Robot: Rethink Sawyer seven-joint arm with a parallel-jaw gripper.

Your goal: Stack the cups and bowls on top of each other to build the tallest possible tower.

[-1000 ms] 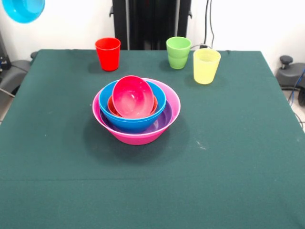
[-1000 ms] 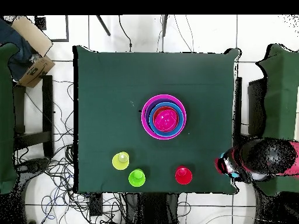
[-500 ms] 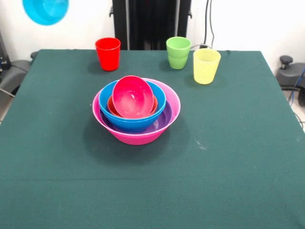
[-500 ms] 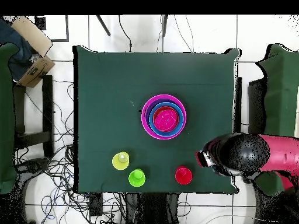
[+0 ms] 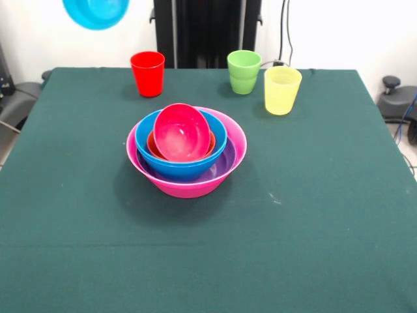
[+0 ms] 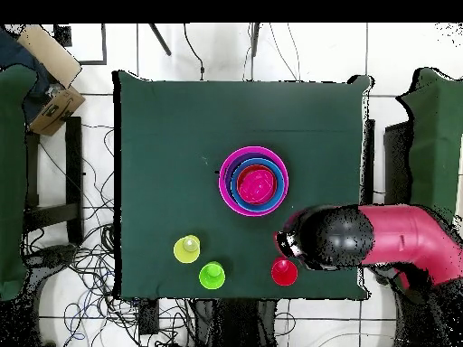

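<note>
Green cloth covers the counter, white wall behind, cables all over the tiled floor in the overhead view. Count: three cups along one edge, red, green and yellow, all upright, green and yellow close together. One tower mid-counter: pink bowl outermost, then purple, blue, a sliver of orange, and a magenta bowl tilted on top. One cyan bowl is up in the air at the top edge, above the red cup's side. The arm reaches in over the counter near the red cup; its pincer is clenched on the cyan bowl.
</note>
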